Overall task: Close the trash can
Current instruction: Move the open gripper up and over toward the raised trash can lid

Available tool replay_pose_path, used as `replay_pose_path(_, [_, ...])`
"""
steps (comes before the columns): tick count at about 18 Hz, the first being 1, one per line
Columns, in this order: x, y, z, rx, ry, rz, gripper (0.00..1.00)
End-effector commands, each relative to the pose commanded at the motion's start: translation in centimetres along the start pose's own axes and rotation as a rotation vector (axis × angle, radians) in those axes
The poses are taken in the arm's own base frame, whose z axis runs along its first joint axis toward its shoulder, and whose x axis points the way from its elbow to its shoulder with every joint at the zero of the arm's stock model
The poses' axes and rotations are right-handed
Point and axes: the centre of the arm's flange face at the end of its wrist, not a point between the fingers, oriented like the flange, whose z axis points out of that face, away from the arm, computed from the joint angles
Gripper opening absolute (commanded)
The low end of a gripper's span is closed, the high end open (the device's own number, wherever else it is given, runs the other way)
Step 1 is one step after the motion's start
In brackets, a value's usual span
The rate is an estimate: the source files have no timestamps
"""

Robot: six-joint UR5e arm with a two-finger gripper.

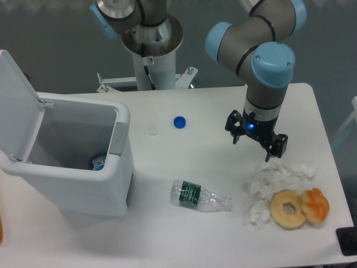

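Camera: trash can point(83, 184) lid up, gripper point(255, 146) spread, well apart

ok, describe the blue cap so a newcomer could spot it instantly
Start at the trash can, the big white bin with its lid open on the table's left. Just right of its rim lie two small round caps. The blue cap is the farther one, vivid blue; the white cap nearly blends into the table.

Trash can point(83, 184) lid cropped at left edge, object inside partly hidden, black item point(347, 241) cut off bottom right
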Motion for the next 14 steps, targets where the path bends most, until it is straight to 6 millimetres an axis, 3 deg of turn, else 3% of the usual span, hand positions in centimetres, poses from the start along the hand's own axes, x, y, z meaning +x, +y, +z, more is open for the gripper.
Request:
replay_pose_path(7, [2.4,-2.1,0.1,-0.001,0.027,0.034,1.0])
replay_pose_path(12, [5.1,-1.3,-5.1,-0.001,0.045,0.001,1.0])
replay_pose_path(14, [7.6,-1.3,-7.4,-0.004,0.076,0.008,1.0])
